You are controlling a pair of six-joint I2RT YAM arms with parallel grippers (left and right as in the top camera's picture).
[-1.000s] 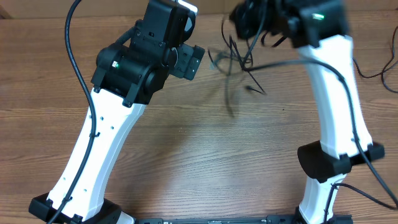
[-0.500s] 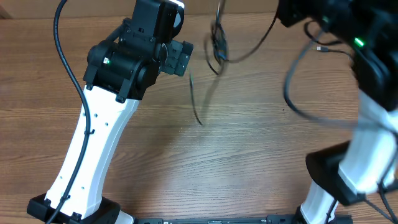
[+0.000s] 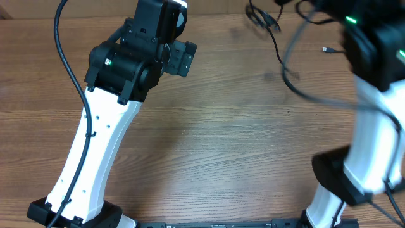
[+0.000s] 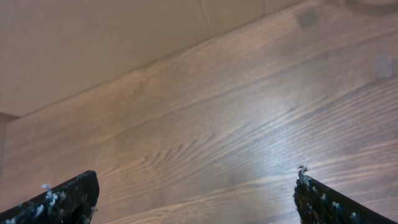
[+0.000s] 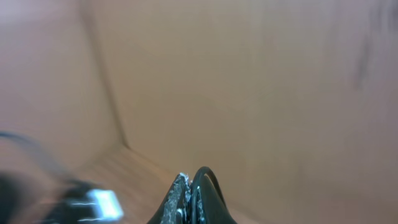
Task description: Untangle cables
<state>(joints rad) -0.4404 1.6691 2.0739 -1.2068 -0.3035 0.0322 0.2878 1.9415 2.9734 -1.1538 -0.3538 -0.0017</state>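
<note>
cables (image 3: 261, 17): thin black cords bunched at the far edge of the table, right of centre, lifted clear of the wood; blurred in the overhead view.
hanging strand: one cord drops from the bunch toward the near side.
plug end (image 3: 327, 49): small, lying on the table to the right of the bunch, apart from it; its cord runs off to the right.
right gripper (image 5: 188, 186): fingers pressed together at the tips, pinching a thin black loop of the cables that arches up just beside them on the right; raised at the far edge, facing a plain tan wall.
left gripper (image 4: 194, 179): fingers spread wide, one at each lower corner of the left wrist view; nothing between them, only bare wood below.
left arm (image 3: 95, 145): reaches from the near left corner to the far centre-left, well apart from the cables.
right arm (image 3: 373, 120): rises from the near right corner toward the far right edge.
table (image 3: 221, 145): brown wood grain.
wall (image 4: 93, 43): tan, meeting the far edge of the table.
</note>
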